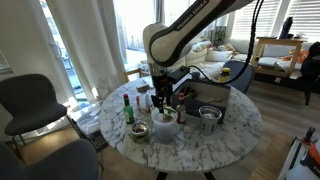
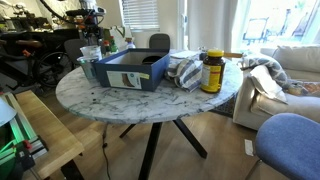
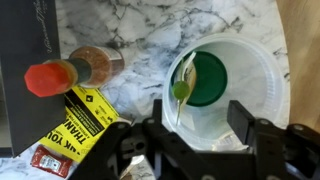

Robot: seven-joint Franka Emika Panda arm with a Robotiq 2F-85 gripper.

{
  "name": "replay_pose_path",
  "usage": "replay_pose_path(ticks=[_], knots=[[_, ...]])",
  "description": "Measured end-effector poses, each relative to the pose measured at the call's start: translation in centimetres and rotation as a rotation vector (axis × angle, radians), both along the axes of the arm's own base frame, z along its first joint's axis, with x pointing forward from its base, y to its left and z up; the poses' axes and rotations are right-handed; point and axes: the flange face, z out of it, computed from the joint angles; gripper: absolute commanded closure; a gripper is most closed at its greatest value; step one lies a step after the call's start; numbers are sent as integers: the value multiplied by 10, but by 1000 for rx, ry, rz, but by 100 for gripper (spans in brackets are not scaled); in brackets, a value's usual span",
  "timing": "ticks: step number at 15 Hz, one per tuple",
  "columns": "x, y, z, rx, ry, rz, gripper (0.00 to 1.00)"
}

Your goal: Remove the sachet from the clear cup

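In the wrist view my gripper (image 3: 200,120) is open, its two black fingers on either side of the clear cup's (image 3: 255,70) near rim. Inside the whitish cup I see a green disc, a green-tipped stick and a pale crumpled bit. No red packet shows in it. The sachet (image 3: 48,160), a small red packet, lies on the marble outside the cup at the lower left, beside a yellow packet (image 3: 90,118). In an exterior view the gripper (image 1: 162,100) hangs just above the cup (image 1: 166,127).
A bottle with a red cap (image 3: 62,74) stands left of the cup. A green bottle (image 1: 127,108), a low dish with green bits (image 1: 138,130) and a metal bowl (image 1: 209,115) stand on the round marble table (image 1: 230,135). A blue box (image 2: 130,68) and a yellow jar (image 2: 212,72) are near the table edge.
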Motion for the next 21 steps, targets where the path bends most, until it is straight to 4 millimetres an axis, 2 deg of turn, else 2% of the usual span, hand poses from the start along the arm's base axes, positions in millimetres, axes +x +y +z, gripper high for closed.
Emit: replay_pose_path(ticks=[5, 11, 16, 21], knots=[[3, 9, -3, -16, 48, 15, 37], [-2, 16, 2, -37, 91, 29, 32], [-2, 13, -2, -46, 110, 24, 36], [1, 7, -10, -56, 121, 18, 45]])
